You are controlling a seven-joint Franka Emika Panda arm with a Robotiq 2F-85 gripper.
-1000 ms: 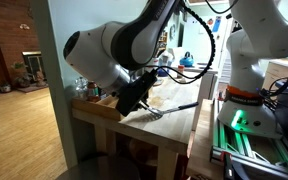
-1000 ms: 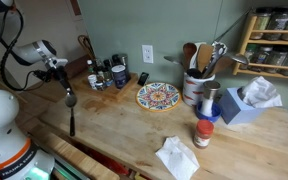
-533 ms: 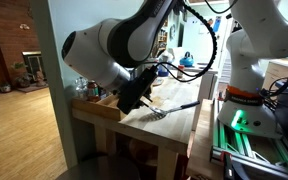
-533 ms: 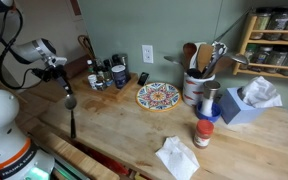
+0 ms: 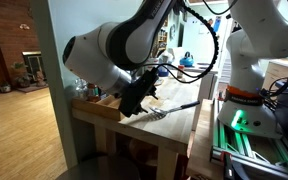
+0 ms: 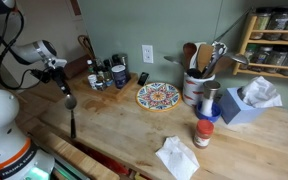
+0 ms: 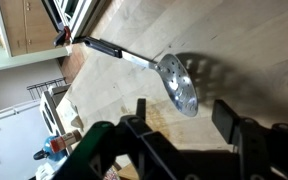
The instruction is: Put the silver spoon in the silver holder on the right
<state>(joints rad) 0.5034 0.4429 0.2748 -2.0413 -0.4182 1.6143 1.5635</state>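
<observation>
The silver spoon (image 7: 174, 82) lies flat near the counter's (image 6: 124, 125) front edge, toward its left corner as the exterior view frames it, with its broad head pointing at the back edge and its dark handle running toward the front. The pincer (image 7: 181, 114) hangs just above the head, released, with both jaws spread and nothing between them. So the step in hand looks like the approach before the grasp. Next it should drop, clench on the neck or handle, lift, then carry the spoon to the silver holder (image 6: 193, 90) near the back right corner and tip it upright. I count one spoon, one white holder already crowded with utensils, one patterned plate (image 6: 157, 96), one red-capped bottle (image 6: 203, 133) and one crumpled napkin (image 6: 176, 156).
</observation>
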